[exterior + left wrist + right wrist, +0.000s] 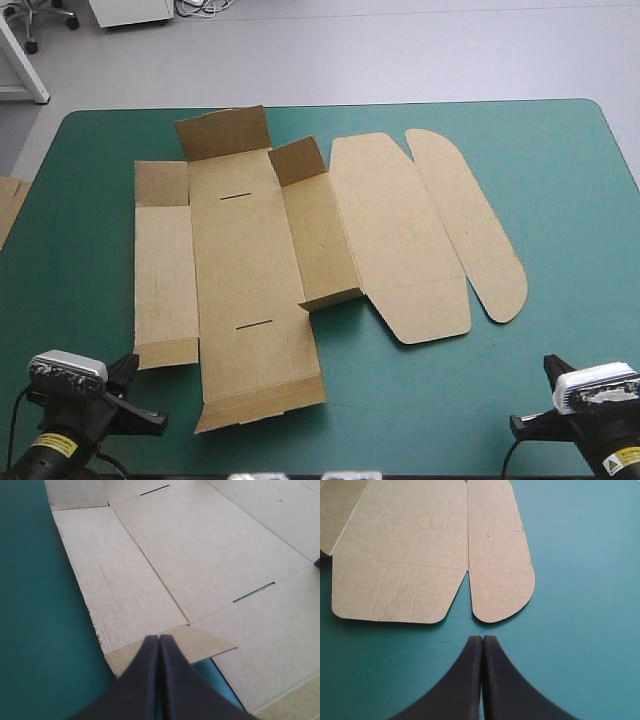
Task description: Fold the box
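- Box (260,250): brown sheet, mostly flat, mid worktop (560,180) (teal-green cover), a bit left of centre.
- Two far flaps + one inner side wall stand partly up; lid part w/ rounded tabs lies flat on the right.
- Left end effector (159,637): black fingers pressed together, nothing held; tip at box's near-left corner flap, contact unclear.
- Right end effector (483,638): fingers together too, empty, over bare cover just short of lid's rounded near tab.
- Spare board (8,205) shows at worktop's left edge.
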You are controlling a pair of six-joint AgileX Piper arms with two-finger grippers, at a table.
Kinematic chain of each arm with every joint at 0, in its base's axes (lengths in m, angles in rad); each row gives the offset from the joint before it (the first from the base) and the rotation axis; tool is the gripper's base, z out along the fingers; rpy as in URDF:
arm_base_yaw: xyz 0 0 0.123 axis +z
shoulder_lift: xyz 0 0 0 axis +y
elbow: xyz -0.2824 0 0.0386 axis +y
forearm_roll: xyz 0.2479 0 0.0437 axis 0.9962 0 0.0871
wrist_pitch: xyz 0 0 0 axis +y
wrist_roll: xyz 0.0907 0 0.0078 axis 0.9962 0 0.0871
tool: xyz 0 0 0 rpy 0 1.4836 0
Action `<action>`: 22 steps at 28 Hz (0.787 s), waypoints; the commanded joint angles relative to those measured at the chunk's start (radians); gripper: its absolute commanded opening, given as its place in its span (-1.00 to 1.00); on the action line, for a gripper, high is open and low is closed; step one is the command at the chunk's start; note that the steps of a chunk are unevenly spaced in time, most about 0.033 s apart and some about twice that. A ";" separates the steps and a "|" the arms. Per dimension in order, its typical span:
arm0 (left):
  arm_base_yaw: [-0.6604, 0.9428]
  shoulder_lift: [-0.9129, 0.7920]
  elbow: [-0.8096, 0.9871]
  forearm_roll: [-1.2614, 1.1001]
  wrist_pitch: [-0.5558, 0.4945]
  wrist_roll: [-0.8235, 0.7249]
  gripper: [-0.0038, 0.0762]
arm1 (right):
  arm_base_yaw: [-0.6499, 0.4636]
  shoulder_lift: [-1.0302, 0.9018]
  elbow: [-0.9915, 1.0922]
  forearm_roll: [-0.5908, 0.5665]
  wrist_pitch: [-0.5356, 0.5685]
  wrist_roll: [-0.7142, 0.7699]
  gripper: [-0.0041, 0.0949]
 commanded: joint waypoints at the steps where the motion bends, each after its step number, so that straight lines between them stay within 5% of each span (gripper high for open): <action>1: 0.000 0.010 -0.036 -0.028 -0.062 -0.006 -0.93 | -0.006 0.023 -0.025 0.009 -0.072 -0.002 -0.96; 22: 0.000 0.039 -0.061 -0.044 -0.010 -0.063 -0.92 | -0.006 0.028 -0.045 -0.050 -0.086 -0.026 -0.96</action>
